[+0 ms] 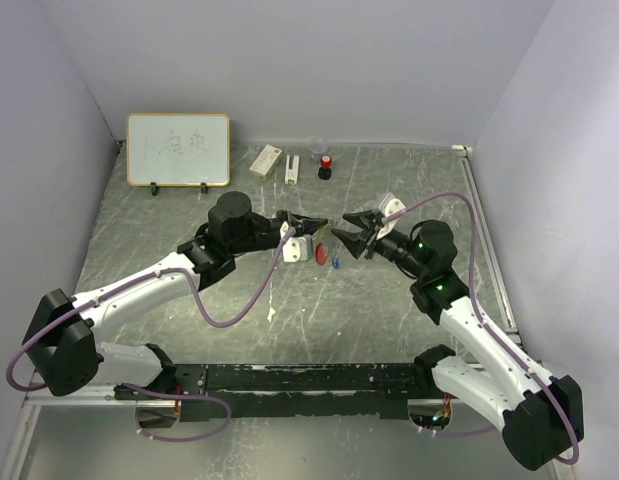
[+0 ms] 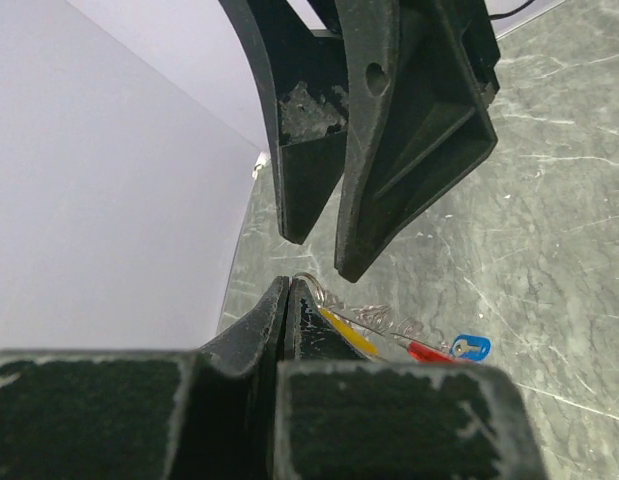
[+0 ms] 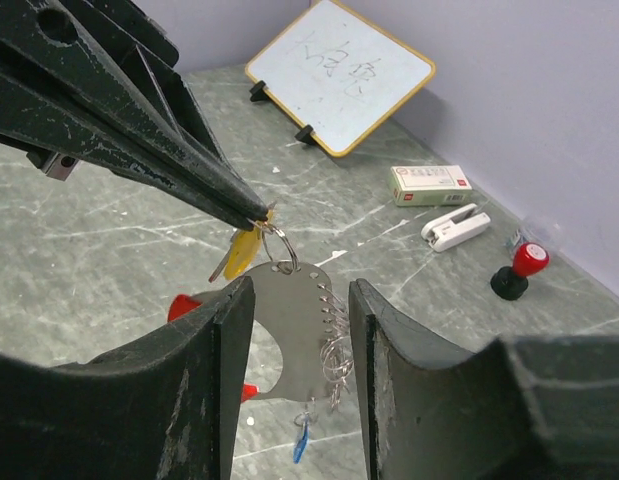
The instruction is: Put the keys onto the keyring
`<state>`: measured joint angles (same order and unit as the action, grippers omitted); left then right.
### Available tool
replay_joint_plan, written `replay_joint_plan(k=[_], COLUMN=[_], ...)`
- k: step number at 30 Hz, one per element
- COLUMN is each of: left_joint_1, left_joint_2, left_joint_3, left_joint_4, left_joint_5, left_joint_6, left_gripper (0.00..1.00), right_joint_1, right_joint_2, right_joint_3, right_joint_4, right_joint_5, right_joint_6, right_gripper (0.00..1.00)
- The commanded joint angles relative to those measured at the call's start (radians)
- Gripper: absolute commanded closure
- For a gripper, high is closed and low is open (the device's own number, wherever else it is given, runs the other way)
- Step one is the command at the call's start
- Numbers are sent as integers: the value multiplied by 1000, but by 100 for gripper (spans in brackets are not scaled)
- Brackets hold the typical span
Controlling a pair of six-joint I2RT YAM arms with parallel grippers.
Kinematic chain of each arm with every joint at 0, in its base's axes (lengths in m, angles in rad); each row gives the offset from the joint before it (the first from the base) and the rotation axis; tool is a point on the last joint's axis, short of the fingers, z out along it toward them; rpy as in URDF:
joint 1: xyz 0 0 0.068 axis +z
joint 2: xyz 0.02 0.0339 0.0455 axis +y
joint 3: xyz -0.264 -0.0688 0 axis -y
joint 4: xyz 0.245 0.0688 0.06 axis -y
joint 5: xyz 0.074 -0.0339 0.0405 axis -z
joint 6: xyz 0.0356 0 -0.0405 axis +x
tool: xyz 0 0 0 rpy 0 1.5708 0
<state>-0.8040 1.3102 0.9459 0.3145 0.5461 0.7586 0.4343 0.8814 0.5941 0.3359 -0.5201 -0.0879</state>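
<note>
The left gripper [image 3: 259,212] reaches in from the robot's left with its two black fingers pressed together at the tips, pinching the small silvery wire keyring [image 3: 281,245] and holding it above the grey marbled bench [image 3: 109,230]; from that keyring hangs the tan-gold key [image 3: 243,250], tilted down and to one side just under the pinched tips; a flat silvery metal plate [image 3: 289,330] with a row of little wire loops along one edge also hangs from the same ring; the right gripper [image 3: 301,288] faces the left one from the other side, its fingers spread apart with the plate between them, and whether either finger touches the plate cannot be told; the blue-headed key [image 3: 302,442] shows just below the plate's lower edge, and the views do not settle whether it dangles from the plate or lies on the bench; the flat red plastic tag [image 1: 318,254] hangs in the air with the keyring bunch just beside the blue-headed key, under the two grippers; at the back of the bench stand a wood-framed whiteboard [image 3: 339,70], a white rectangular box with a red mark [image 3: 429,183], a small white stapler [image 3: 454,227] and a red-and-black cylinder [image 3: 519,268], all well apart from the grippers.
</note>
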Motion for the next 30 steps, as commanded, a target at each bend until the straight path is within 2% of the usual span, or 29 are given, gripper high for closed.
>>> replay_joint_plan(k=[1,14,20,30], left_joint_1=[-1,-1,-1,1], left_joint_2=[-28,-37,-33,-12], left_joint_3=[4,6,5,14], left_joint_4=[0,-11,-8,-8], left_joint_5=[55,84,87,75], left_joint_6=[0,-2,-4,-8], left_gripper=[93,93,93,93], right_joint_1=[-16,-31,-32,-32], right_joint_2=[10,76,87,77], right_joint_3=[-4,15,26,25], right_joint_4=[63,101,106,113], right_joint_5=[-53,-133,-160,-167], right_joint_6=[8,15,13,17], right_gripper=[58,62,76,91])
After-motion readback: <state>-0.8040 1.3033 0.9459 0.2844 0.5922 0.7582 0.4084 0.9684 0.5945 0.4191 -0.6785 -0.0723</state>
